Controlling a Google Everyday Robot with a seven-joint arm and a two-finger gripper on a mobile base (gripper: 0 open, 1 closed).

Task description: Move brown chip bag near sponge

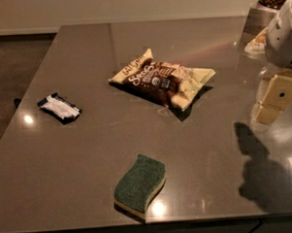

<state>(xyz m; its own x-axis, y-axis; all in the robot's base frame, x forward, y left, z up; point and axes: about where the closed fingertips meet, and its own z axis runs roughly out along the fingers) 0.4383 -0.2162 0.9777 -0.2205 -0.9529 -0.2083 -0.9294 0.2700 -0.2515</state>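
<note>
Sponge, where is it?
The sponge lies at the near edge of the table, in front of the brown chip bag; the gripper hangs at the view's right edge.

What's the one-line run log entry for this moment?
chip bag: centre, lying flat | sponge: front, apart from bag | wrapper: left | gripper: far right, clear of bag | step: bag not yet moved

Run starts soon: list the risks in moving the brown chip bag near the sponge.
The crinkly dark-brown chip bag lies flat, so the gripper, off at the right, may slip off it. The wavy green-topped sponge sits by the glossy grey table's near edge; a pushed bag could knock it off.
</note>
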